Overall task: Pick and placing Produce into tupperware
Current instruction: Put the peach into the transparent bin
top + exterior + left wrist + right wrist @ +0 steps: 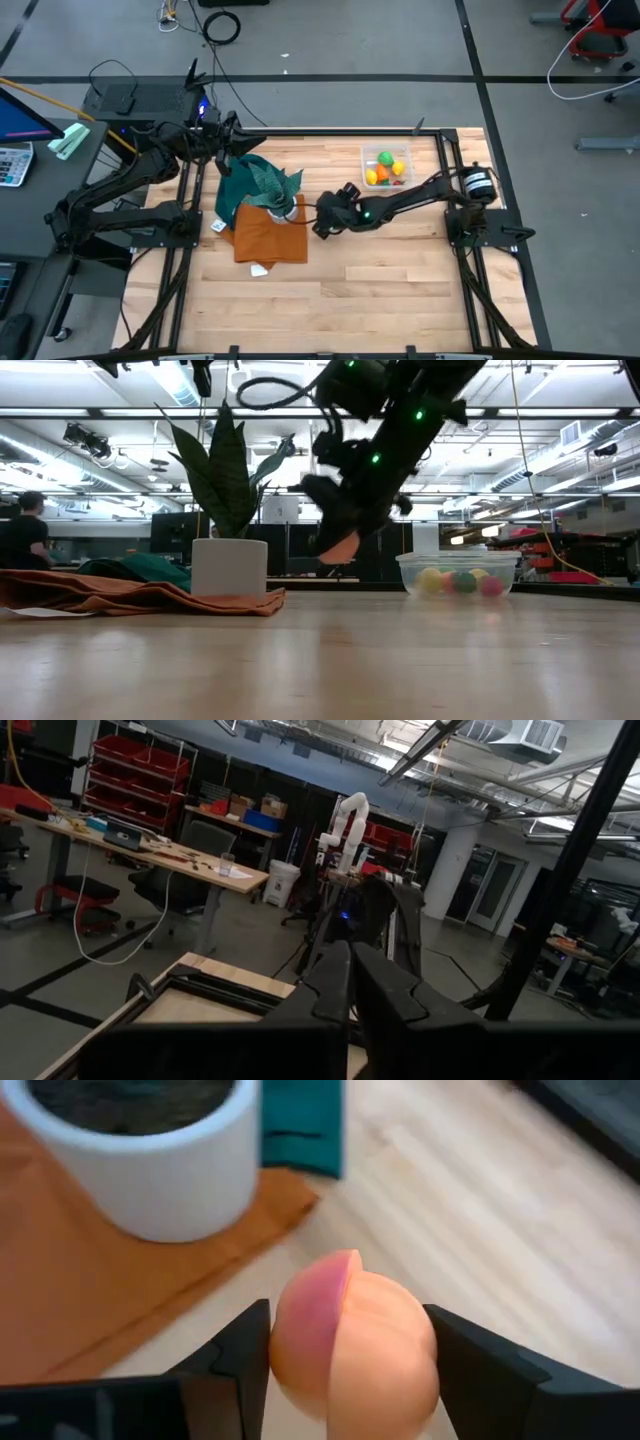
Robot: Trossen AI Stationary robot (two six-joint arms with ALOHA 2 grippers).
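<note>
Right end effector (345, 1365): its two dark fingers are closed on either side of a peach-coloured toy fruit (352, 1342), pressed against its flanks.
Toy fruit: orange-pink, with a flat pink face; in the low view it hangs clear above the tabletop (400, 660), at the tip of the right arm.
Right end effector position: over the middle of the tabletop in the high view, just beside the orange cloth (268, 234) and the white plant pot (229, 567).
Plant pot: stands on the orange cloth and holds a spiky green plant (225, 470); a teal cloth (240, 185) lies behind it.
Tupperware (386, 166): a clear container at the far right part of the tabletop, well apart from the held fruit.
Produce in tupperware: green, yellow, orange and red pieces (383, 170) lie inside it.
Left end effector (352, 982): fingers closed together with nothing between them, raised at the far left edge of the tabletop, facing the room.
Room beyond: a person (22, 532) is at the far left in the low view.
</note>
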